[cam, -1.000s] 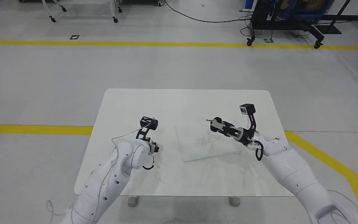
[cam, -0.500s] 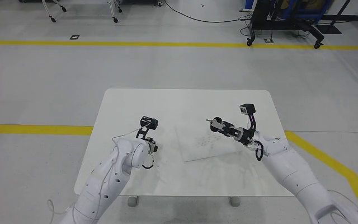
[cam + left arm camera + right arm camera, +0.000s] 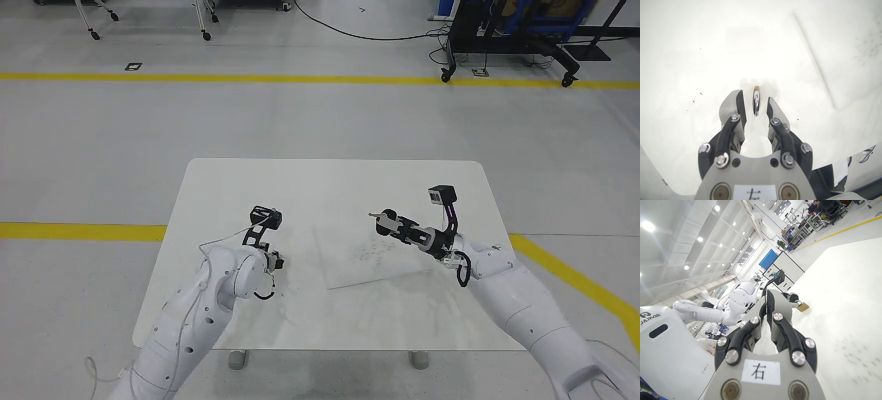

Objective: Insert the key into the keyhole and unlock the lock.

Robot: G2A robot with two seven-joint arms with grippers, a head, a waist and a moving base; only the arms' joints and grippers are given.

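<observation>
A small brass padlock (image 3: 756, 102) with a silver shackle stands on the white table (image 3: 330, 180), left of its middle. My left gripper (image 3: 755, 96) points down over it, open, one finger on each side of the shackle with a gap on both sides. The right wrist view looks across the table at the padlock (image 3: 803, 307), with the left gripper's dark fingers (image 3: 792, 296) around its shackle. My right gripper (image 3: 385, 222) is held above the table's right half, shut on the thin metal key (image 3: 372, 213), whose tip points toward the left arm.
A thin white sheet (image 3: 375, 262) with dark scuff marks lies on the middle of the table between the two arms. The table's front edge runs well behind the left gripper. Bare tabletop stretches toward the far edge.
</observation>
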